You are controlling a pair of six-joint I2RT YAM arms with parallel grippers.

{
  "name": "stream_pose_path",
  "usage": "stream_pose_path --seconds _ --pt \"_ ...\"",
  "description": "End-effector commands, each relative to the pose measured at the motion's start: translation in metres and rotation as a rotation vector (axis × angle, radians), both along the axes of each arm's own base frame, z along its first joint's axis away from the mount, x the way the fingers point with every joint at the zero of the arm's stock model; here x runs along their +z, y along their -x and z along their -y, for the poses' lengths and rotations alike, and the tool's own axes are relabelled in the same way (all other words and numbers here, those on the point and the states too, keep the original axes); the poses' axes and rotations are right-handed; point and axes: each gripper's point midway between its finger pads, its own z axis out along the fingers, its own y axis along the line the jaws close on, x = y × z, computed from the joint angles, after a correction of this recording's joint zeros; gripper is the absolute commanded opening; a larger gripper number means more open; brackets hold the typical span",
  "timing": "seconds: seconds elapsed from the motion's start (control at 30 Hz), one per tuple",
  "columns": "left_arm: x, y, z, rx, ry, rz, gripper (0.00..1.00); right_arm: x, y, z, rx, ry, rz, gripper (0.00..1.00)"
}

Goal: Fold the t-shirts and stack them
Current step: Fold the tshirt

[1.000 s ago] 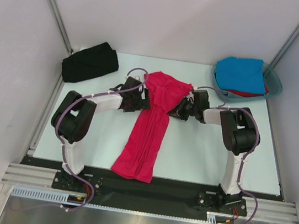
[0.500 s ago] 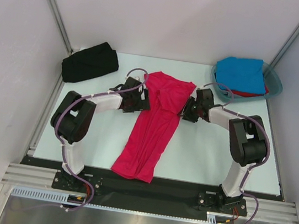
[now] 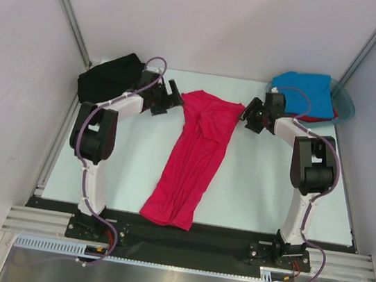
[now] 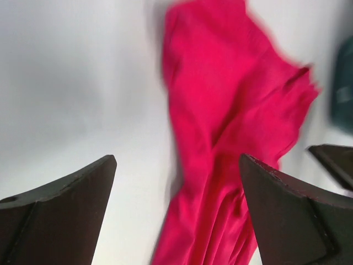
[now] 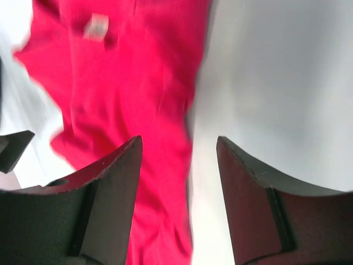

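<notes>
The crimson-pink t-shirt (image 3: 197,153) lies as a long narrow strip down the middle of the table, collar end far. Its white neck label (image 5: 96,26) shows in the right wrist view. My left gripper (image 3: 172,95) hovers open just left of the shirt's far end, and the cloth (image 4: 231,99) lies below it, not between the fingers. To the right of that end my right gripper (image 3: 250,113) hangs open and empty above the shirt's edge (image 5: 127,83). The black t-shirt (image 3: 113,78) lies folded flat at the back left. The blue t-shirt (image 3: 303,93) rests on the red one (image 3: 317,119).
A translucent teal tub (image 3: 345,107) at the back right holds the blue and red shirts. Slanted metal frame posts (image 3: 69,12) rise at both back corners. The white table (image 3: 259,186) ends at a black rail near the arm bases.
The right gripper opened and let go of the crimson-pink shirt. Both grippers rose and drew back outward toward the far side. The shirt's collar end now lies flatter.
</notes>
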Motion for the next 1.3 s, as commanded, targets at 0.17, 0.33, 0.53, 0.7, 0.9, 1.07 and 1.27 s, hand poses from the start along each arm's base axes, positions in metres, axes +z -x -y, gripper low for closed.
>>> stream_pose_path --seconds 0.17,0.33,0.53,0.7,0.9,1.07,1.27 --pt "0.004 -0.100 0.038 -0.119 0.469 0.036 1.00 -0.018 -0.064 -0.001 -0.010 -0.156 -0.016 0.62" --pt "-0.003 -0.122 0.047 -0.135 0.559 0.052 1.00 -0.021 -0.084 0.002 -0.032 -0.184 -0.001 0.62" --pt "-0.024 -0.107 0.052 -0.163 0.531 -0.008 1.00 -0.038 -0.096 -0.007 -0.013 -0.214 -0.031 0.62" --pt "-0.031 -0.072 0.053 -0.209 0.508 -0.018 1.00 -0.053 -0.090 -0.018 0.013 -0.228 -0.062 0.62" --pt "-0.038 -0.031 0.054 -0.269 0.490 -0.032 1.00 -0.059 -0.071 -0.021 0.026 -0.220 -0.078 0.62" --pt "-0.048 -0.033 0.055 -0.272 0.488 -0.039 1.00 -0.066 -0.059 -0.019 0.028 -0.208 -0.098 0.62" --pt "-0.047 -0.062 0.062 -0.278 0.496 -0.031 1.00 -0.074 -0.064 -0.027 0.042 -0.211 -0.114 0.63"
